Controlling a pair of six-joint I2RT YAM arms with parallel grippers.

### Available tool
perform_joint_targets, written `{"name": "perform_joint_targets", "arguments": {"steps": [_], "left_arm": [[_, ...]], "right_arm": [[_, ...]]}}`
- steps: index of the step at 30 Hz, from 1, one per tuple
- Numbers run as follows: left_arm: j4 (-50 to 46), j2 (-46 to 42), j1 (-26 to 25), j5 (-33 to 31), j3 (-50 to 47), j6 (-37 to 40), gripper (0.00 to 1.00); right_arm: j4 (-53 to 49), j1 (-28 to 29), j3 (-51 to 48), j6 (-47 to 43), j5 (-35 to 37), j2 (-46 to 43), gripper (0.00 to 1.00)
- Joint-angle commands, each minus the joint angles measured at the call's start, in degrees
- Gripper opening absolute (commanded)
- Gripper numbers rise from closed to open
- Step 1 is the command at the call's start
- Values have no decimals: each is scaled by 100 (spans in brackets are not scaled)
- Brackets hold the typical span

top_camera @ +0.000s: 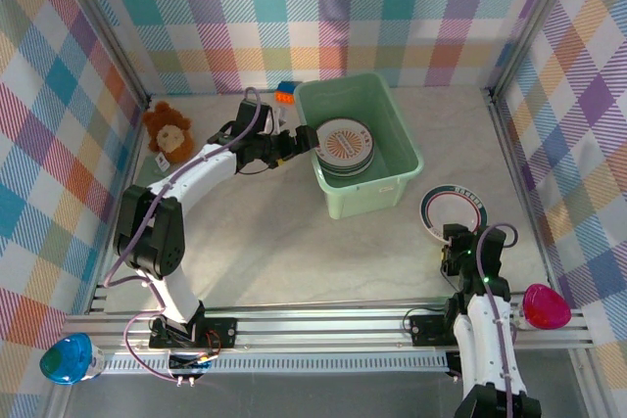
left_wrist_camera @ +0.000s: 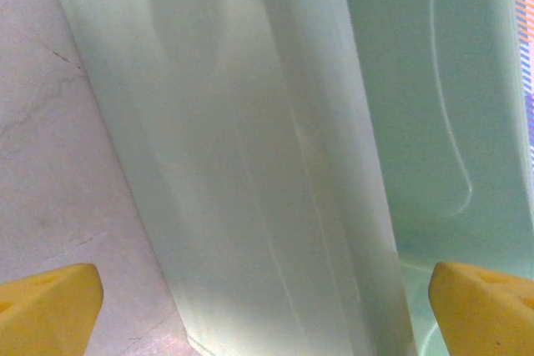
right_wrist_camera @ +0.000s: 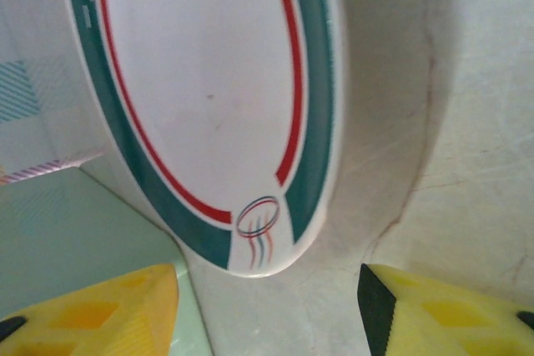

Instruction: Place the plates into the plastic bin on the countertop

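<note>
Nearest to me, out to the right of the plastic bin (top_camera: pixel 367 201) and in front of its near right corner, my right gripper (right_wrist_camera: pixel 267 285) sits low over the countertop (top_camera: pixel 294 252). Its yellow fingers are about half open and there's nothing between them. Just ahead of the fingertips lies one plate (right_wrist_camera: pixel 209 81), white with a teal rim band and a thin red ring. It's on the countertop, right of the bin and clear of its wall. I'm lined up on its near edge, not touching it as far as I can tell. That's the only plate I can see outside the bin.

Now the bin itself, mid-table. My left gripper (left_wrist_camera: pixel 265 273) is at the bin's left wall, jaws as wide as they go, holding nothing. From the wrist I see the pale green wall running up between the fingers, with bare countertop on one side and the bin's floor on the other. Inside, toward the bin's left half, there's a stack of plates (top_camera: pixel 343 144) with an orange sunburst one on top. I can't count how many are under it.

Beyond the bin's far left corner sits a small blue-orange block (top_camera: pixel 285 93), and further left of the bin a toy lion (top_camera: pixel 167 129).

My read is that the job is nearly done. Most of the plates are already in the bin, and the one by my right gripper remains to be gripped, carried over and set down.
</note>
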Motion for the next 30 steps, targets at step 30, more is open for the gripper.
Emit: {"name": "perform_joint_targets", "arguments": {"steps": [30], "left_arm": [[88,396,51,141,314,-163,100]], "right_arm": [[1731,32,245,-440,1079,1394,54]]}}
